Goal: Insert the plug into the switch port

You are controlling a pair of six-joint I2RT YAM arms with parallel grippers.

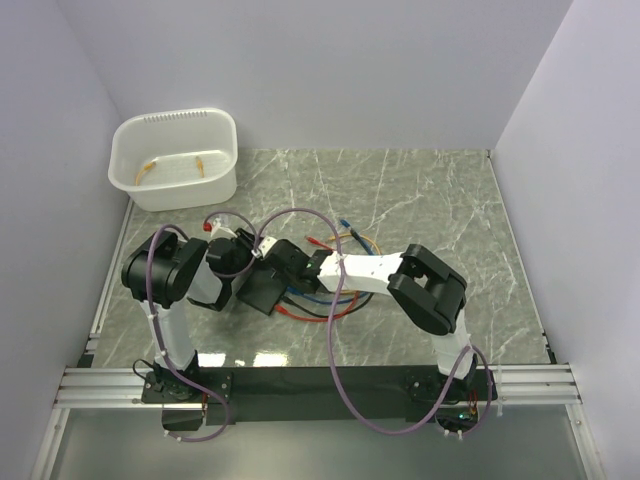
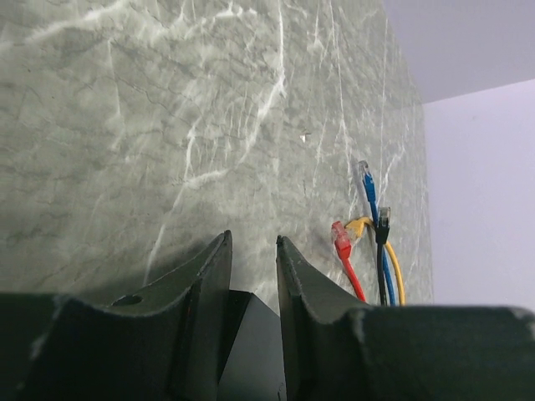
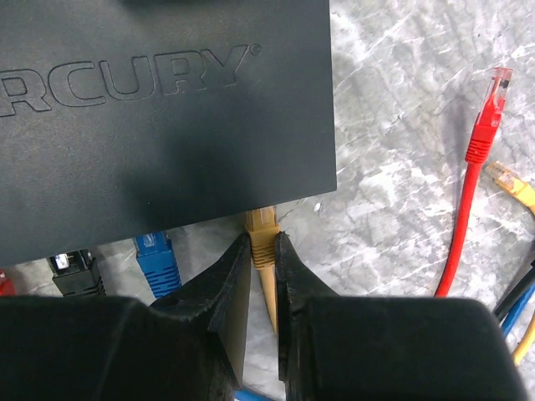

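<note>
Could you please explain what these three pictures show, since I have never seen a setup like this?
The overhead picture shows two small robot arms bolted at the near edge of a marble-patterned table. Each arm ends in a two-finger gripper with its own camera; the other two pictures come from those.

On the table lie a flat black switch, a bundle of coloured network cables and, at the far left, a white tub.

In the right wrist picture, the right gripper pinches a yellow plug whose tip sits at the switch's edge; whether it is fully seated cannot be told. A blue plug and a black plug sit at the same edge.

In the left wrist picture, the left gripper has a corner of the dark box between its fingers; whether it grips it cannot be told.
</note>
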